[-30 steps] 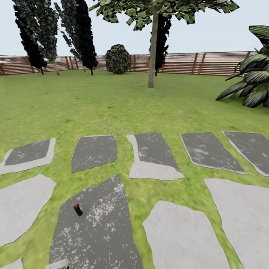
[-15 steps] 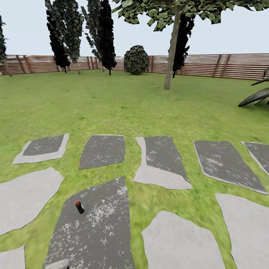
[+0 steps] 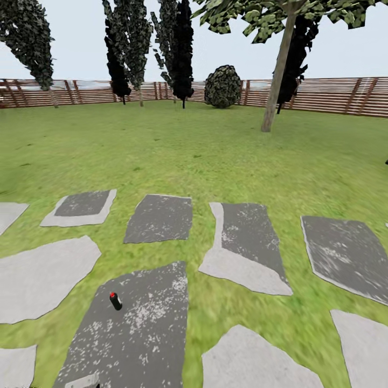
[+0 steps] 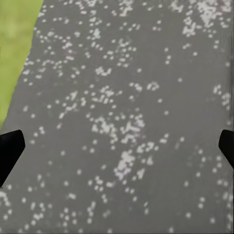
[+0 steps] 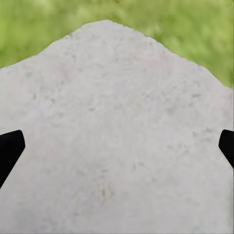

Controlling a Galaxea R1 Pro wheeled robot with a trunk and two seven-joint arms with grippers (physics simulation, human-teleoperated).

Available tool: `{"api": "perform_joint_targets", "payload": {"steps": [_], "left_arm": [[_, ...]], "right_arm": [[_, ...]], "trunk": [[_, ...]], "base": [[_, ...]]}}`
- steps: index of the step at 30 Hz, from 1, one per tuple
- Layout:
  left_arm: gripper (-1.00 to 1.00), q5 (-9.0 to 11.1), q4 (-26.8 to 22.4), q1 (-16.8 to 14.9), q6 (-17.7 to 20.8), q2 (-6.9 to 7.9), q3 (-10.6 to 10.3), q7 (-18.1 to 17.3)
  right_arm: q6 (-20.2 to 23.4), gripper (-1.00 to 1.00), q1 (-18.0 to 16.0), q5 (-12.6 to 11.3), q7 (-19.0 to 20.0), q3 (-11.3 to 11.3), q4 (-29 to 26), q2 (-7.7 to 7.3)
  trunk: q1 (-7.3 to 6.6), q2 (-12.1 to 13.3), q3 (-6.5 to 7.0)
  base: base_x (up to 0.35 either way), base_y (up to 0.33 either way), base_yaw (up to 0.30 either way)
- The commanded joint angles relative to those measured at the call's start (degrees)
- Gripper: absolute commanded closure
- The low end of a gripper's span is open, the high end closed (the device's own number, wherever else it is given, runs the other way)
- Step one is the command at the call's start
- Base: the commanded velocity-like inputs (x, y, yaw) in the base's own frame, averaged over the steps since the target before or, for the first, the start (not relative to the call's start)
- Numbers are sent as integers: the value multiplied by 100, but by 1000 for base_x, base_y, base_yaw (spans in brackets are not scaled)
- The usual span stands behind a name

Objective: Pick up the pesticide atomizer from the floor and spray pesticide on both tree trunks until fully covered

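Observation:
The pesticide atomizer (image 3: 115, 300), a small dark can with a red top, lies tilted on a dark speckled paving slab (image 3: 140, 334) at the lower left of the head view. One tree with a pale straight trunk (image 3: 275, 86) stands far across the lawn at the upper right. My left gripper (image 4: 117, 151) is open over the speckled dark slab (image 4: 126, 97), its dark fingertips (image 4: 9, 151) far apart with nothing between them. Over a pale grey slab (image 5: 117, 122) my right gripper (image 5: 117, 151) is also open and empty.
Green lawn (image 3: 178, 156) spreads to a brown slatted fence (image 3: 334, 94). Dark narrow trees (image 3: 178, 48) and a round bush (image 3: 222, 86) stand along the fence. Grey paving slabs (image 3: 242, 242) lie in rows around the atomizer. A pale slab (image 3: 37, 275) is to its left.
The whole head view has shifted right as the camera turned left; the palm at the right edge has left the picture. The atomizer lies on the same slab.

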Motion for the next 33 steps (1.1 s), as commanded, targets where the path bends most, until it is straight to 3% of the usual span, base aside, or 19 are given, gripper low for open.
{"api": "perform_joint_targets", "payload": {"steps": [1,25,33], "left_arm": [[-100,54,6,-4,-19,2,-21,5],[-100,55,6,0,-25,3,-21,5],[-100,54,-4,12,-25,4,-22,0]], "right_arm": [[-19,-100,-2,24,45,-41,4,5],[-19,-100,-2,24,48,-47,3,5],[-18,-100,-2,18,50,-48,-7,5]], "trunk": [[1,-1,-4],[1,-1,-4],[1,-1,-4]], "base": [[238,-247,276],[264,-206,276],[69,-39,276]]}}
